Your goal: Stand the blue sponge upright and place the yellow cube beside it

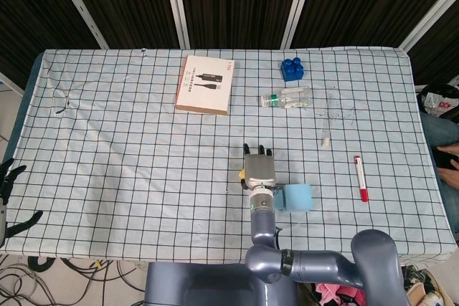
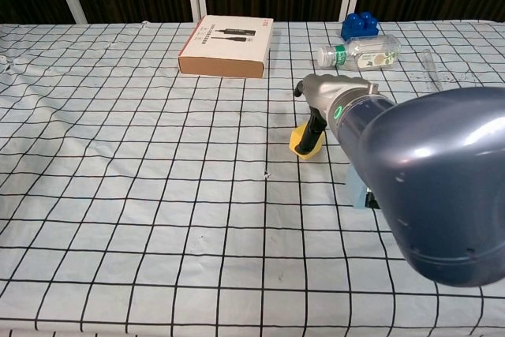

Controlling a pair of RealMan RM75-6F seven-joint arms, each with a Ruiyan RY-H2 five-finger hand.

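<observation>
Checked cloth covered the bench; my right robot hand clamped the yellow cube (loosely?), which might slip and topple the blue sponge.

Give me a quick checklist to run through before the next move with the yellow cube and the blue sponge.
1. Right robot hand on yellow cube: ok, a finger touches it; a full grip cannot be told.
2. Blue sponge standing upright: cannot tell, the views do not settle it.
3. Cube set beside sponge: not ok, they lie apart.
4. Cloth between cube and sponge free of objects: cannot tell, the arm covers it.
5. Left robot hand out of the way: ok, at the table's edge.
</observation>
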